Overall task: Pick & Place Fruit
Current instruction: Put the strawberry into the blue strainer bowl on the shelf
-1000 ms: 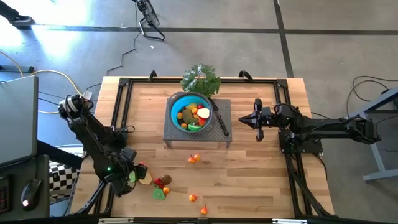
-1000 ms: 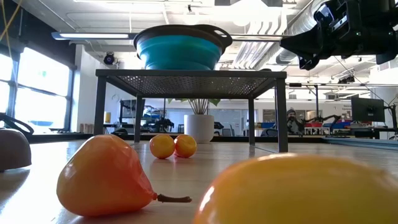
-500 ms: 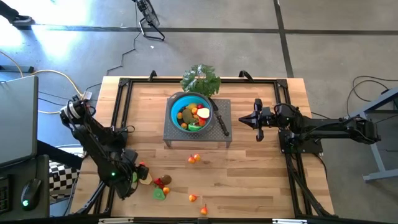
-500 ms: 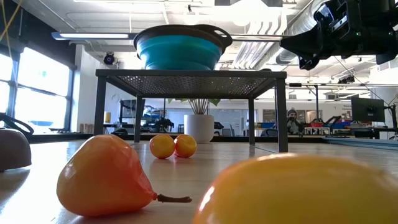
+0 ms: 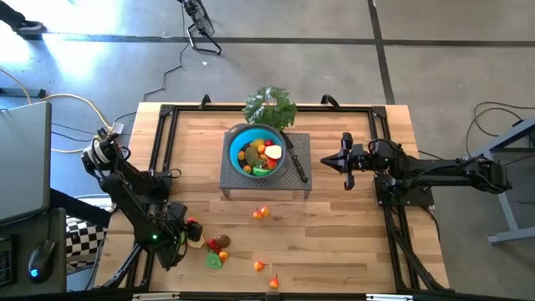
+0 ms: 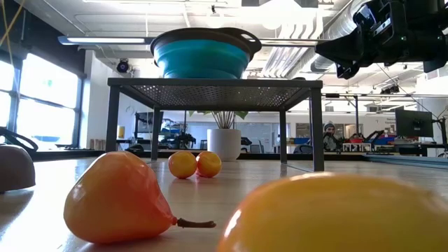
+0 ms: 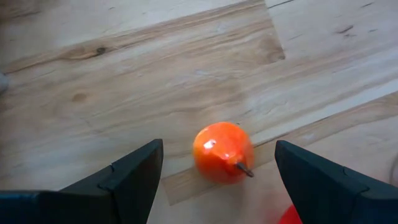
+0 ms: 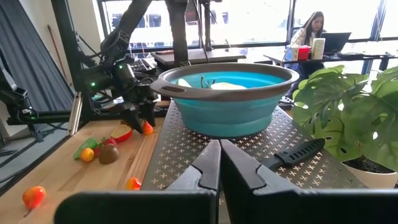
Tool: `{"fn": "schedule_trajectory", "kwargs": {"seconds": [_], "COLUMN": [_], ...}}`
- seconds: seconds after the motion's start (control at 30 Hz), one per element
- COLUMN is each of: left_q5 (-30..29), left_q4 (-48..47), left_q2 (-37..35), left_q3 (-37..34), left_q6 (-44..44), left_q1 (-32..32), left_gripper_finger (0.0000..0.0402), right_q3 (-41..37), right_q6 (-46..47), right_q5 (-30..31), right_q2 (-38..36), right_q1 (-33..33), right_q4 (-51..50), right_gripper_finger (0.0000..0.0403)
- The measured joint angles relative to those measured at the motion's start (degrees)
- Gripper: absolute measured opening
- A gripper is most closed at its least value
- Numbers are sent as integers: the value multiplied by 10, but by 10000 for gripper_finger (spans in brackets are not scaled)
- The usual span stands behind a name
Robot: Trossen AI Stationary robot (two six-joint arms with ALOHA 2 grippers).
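Left gripper (image 5: 185,232) is low over the near-left part of the table (image 5: 334,226), arm folded down from its base at the left edge, wrist pitched toward the board. Fingers (image 7: 134,171) spread wide, nothing between them; an orange-red stemmed fruit (image 7: 222,151) sits on the wood in the gap just ahead of the tips, not touching either finger as far as I can see. Just beside that gripper toward table centre: a small cluster of fruit pieces (image 5: 213,248), red, brown, green. A bit farther out, two orange pieces (image 5: 265,274) near the front edge, and another orange pair (image 5: 262,213) lying in front of the grey mesh stand (image 5: 238,186). Blue bowl (image 5: 234,144) sits on the stand with several fruits inside; black-handled knife (image 5: 298,168) lies on the stand beside it, leafy plant (image 5: 270,106) behind. Right gripper (image 5: 328,160) hangs level, right of the stand, arm stretched out horizontally from the right side, fingers (image 8: 208,165) pressed together, empty, pointing at the bowl.
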Motion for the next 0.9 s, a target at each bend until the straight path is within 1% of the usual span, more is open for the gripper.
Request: {"fn": "schedule_trajectory", "kwargs": {"seconds": [0.77, 0.9], "left_q5": [2, 3], "left_q4": [-1, -1], "left_q2": [0, 0], "left_q3": [0, 0], "left_q6": [0, 0], "left_q1": [0, 0], "left_gripper_finger": [303, 288], "right_q3": [0, 0], "right_q6": [-9, -9], "right_q5": [0, 0], "right_q2": [0, 0], "right_q1": [0, 0], "right_q4": [-2, -2], "right_gripper_finger": [2, 2]}}
